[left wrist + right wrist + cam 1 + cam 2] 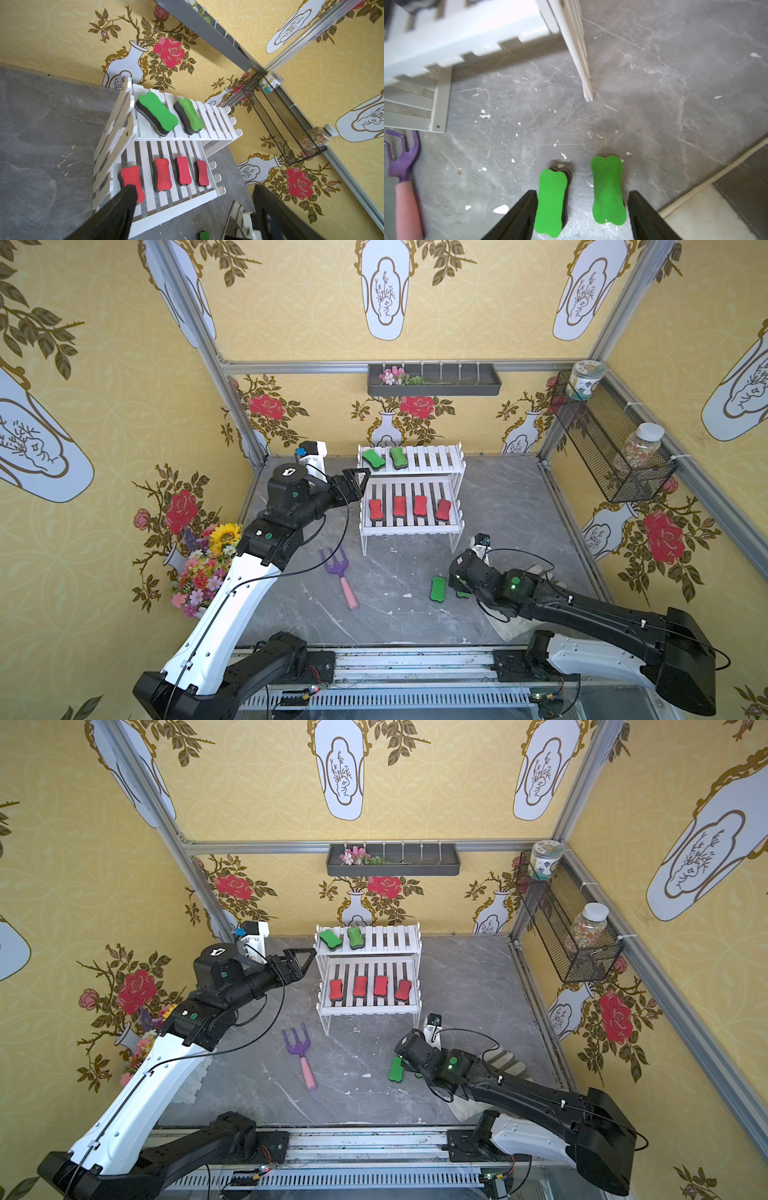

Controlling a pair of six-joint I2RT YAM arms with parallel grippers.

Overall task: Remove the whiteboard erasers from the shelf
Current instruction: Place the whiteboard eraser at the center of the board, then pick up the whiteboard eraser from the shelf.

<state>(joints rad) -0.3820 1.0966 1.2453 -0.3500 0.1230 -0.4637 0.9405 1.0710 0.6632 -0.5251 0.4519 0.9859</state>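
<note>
The white shelf (436, 460) stands at the back of the table. Two green whiteboard erasers (373, 459) (398, 457) lie on its top tier and several red ones (375, 509) sit in a row on the lower tier. My left gripper (360, 477) is open at the shelf's left end; in the left wrist view its fingers (124, 199) frame the red row. Two more green erasers (551, 201) (608, 190) lie flat on the grey table. My right gripper (581, 207) hangs open over them, gripping neither; one of them (437, 588) shows in a top view.
A purple garden fork (338, 572) with a pink handle lies left of the table erasers. A flower bunch (208, 564) stands at the left edge, a glove and pale cloth (511, 626) under the right arm. A grey wall tray (434, 379) and a mesh basket (602, 435) hang on the walls.
</note>
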